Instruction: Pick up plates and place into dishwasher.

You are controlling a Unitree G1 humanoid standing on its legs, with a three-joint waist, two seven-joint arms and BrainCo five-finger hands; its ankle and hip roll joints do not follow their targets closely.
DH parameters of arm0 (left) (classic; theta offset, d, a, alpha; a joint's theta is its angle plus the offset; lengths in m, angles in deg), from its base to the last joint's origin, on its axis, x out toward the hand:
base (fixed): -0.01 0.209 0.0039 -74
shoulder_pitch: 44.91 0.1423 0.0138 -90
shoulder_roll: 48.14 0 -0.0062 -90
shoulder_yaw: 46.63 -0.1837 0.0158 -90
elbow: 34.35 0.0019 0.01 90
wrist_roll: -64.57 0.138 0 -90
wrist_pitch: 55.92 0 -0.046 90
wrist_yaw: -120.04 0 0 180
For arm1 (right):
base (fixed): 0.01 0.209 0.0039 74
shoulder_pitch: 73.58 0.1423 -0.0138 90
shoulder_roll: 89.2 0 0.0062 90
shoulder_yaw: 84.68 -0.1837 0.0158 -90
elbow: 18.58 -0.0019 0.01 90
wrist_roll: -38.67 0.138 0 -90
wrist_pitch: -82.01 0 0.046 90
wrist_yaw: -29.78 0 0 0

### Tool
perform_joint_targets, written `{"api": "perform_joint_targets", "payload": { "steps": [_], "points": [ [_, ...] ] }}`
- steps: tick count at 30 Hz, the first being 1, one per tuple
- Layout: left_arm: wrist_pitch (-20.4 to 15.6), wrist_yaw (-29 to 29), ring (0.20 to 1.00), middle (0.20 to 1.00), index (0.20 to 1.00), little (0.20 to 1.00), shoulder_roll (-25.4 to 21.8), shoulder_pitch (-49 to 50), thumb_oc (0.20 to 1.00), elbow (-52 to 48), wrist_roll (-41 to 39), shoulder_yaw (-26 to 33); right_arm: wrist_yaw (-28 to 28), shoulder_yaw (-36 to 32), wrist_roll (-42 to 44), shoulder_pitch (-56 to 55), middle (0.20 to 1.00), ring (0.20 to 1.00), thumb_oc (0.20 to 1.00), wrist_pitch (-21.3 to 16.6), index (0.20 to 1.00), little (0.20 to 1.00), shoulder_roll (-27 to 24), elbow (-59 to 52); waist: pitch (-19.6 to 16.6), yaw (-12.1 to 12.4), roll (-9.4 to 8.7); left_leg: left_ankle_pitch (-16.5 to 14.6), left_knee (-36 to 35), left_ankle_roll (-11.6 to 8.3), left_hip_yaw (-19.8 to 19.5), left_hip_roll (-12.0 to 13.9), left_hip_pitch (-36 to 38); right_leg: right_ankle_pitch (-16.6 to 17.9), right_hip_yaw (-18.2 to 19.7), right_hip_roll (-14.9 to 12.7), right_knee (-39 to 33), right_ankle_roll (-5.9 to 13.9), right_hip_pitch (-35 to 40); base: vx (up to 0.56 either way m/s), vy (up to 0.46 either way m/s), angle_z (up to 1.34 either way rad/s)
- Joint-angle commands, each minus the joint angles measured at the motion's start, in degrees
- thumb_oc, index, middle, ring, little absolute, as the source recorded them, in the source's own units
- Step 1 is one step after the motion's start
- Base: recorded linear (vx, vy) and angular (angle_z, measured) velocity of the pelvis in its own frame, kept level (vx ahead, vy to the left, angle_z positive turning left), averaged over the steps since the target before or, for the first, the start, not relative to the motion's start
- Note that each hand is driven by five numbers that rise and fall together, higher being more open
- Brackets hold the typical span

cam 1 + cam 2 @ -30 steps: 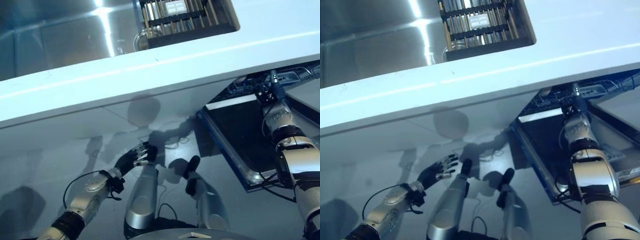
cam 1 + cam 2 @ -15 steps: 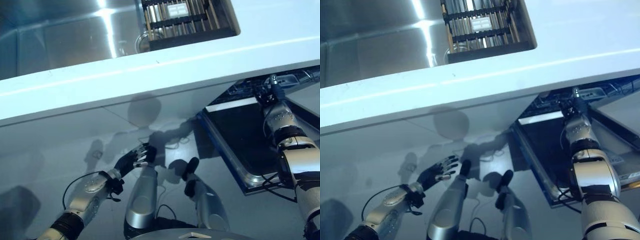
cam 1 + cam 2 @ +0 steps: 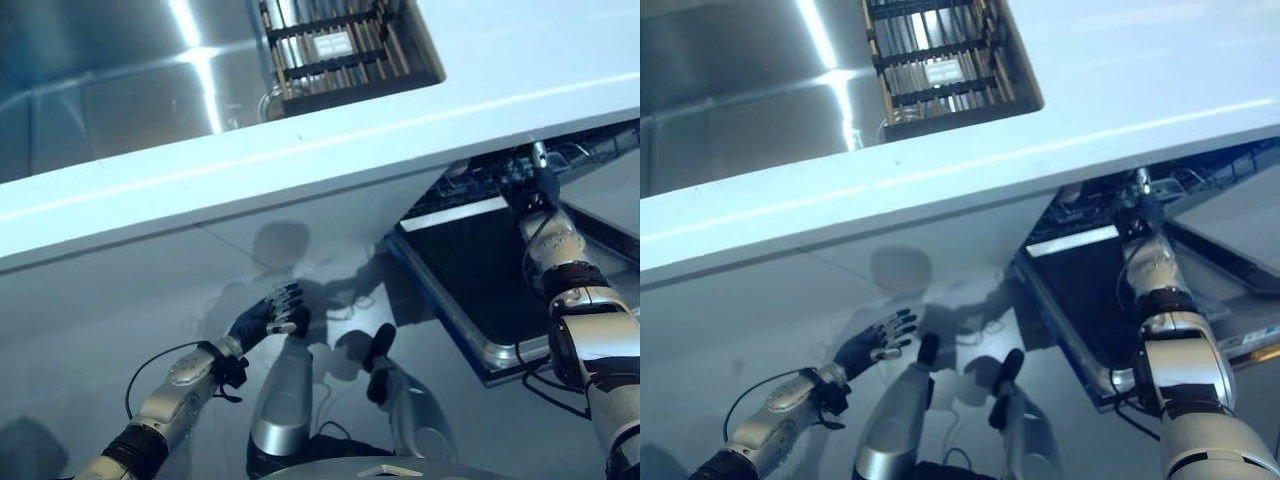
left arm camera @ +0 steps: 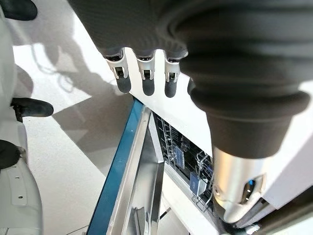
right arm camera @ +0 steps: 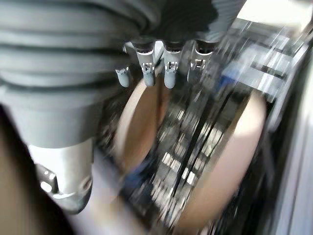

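A: Largest first. White counter [image 3: 330, 150] runs across the head views from 9 to 3 o'clock. The steel sink [image 3: 120, 90] sits at 11 o'clock, with a dark slatted rack [image 3: 340, 45] in its 12 o'clock end.

B: Below the counter edge?

A: Dishwasher door [image 3: 470, 290] is folded down flat at 3 o'clock, dark inner panel up, blue-edged rim. The dishwasher rack [image 3: 1230, 170] shows behind it under the counter.

B: Plates?

A: In the right wrist view, two pale tan plates [image 5: 142, 122] stand on edge in the wire rack, one just past the fingertips, the other [image 5: 230, 161] farther over. Heavily blurred, so the slots can't be read.

B: Right hand?

A: Right hand [image 3: 1137, 205] is reached into the dishwasher opening at 2 o'clock. Fingers [image 5: 168, 76] point straight out in a row, relaxed, grasping nothing; whether they touch the near plate I cannot tell.

B: Left?

A: Left hand [image 3: 262, 318] hangs low at 7 o'clock above the floor [image 3: 120, 340], fingers spread and released, holding nothing.
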Motion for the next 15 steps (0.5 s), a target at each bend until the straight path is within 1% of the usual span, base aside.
{"api": "perform_joint_targets", "payload": {
  "steps": [1, 8, 9, 13, 15],
  "points": [
    [-2.8, 0.2, 1.0, 1.0, 1.0, 1.0, -0.9, 5.7, 1.0, -4.2, 0.4, 2.6, 4.3, -0.6, -1.0, -2.9, 1.0, 1.0, 1.0, -4.2, 1.0, 1.0, -1.3, -6.5, -4.8, -0.7, -2.4, -2.2, 0.7, 5.54, 3.2, -2.0, -2.5, -3.6, 1.0, -2.2, 4.3, 3.84, 1.6, -0.01, -0.008, -0.05],
    [-3.0, -0.2, 1.0, 1.0, 1.0, 1.0, -1.5, 6.3, 1.0, -3.9, 0.4, 4.2, 6.2, -2.0, -0.8, -7.3, 1.0, 1.0, 1.0, -3.7, 1.0, 1.0, -2.7, -7.7, -5.5, -1.4, -4.18, -1.9, -1.3, 5.86, 4.4, -1.6, -2.0, -1.9, 1.9, -1.6, 1.7, 4.6, 1.9, -0.04, -0.021, -0.13],
    [-3.2, 0.0, 1.0, 1.0, 1.0, 1.0, -1.5, 6.5, 1.0, -3.8, 0.4, 4.4, 6.0, -2.1, -0.7, -7.9, 1.0, 1.0, 1.0, -3.7, 1.0, 1.0, -2.7, -7.9, -5.6, -1.5, -4.36, -1.9, -1.5, 5.9, 4.5, -1.6, -1.9, -1.9, 2.0, -1.5, 1.6, 4.62, 1.9, -0.03, -0.013, -0.07],
    [-3.5, 0.2, 1.0, 1.0, 1.0, 1.0, -1.3, 7.6, 1.0, -3.7, 1.1, 5.7, 4.5, -3.7, -2.0, -10.9, 1.0, 1.0, 1.0, -1.8, 1.0, 1.0, -3.2, -8.4, -6.6, -1.9, -5.24, -1.9, -2.4, 6.02, 5.0, -1.4, -0.9, -1.9, 2.0, -1.3, 1.1, 4.59, 2.4, 0.0, -0.008, -0.05],
    [-3.9, 0.1, 1.0, 1.0, 1.0, 1.0, -1.0, 8.1, 1.0, -3.6, 1.3, 6.1, 3.6, -3.9, -2.9, -12.4, 1.0, 1.0, 1.0, -2.2, 1.0, 1.0, -3.4, -9.1, -7.1, -2.2, -5.57, -1.9, -2.7, 6.06, 5.3, -1.3, -0.4, -1.8, 2.1, -1.3, 1.0, 4.59, 2.7, 0.0, 0.0, 0.0]
  ]
}}
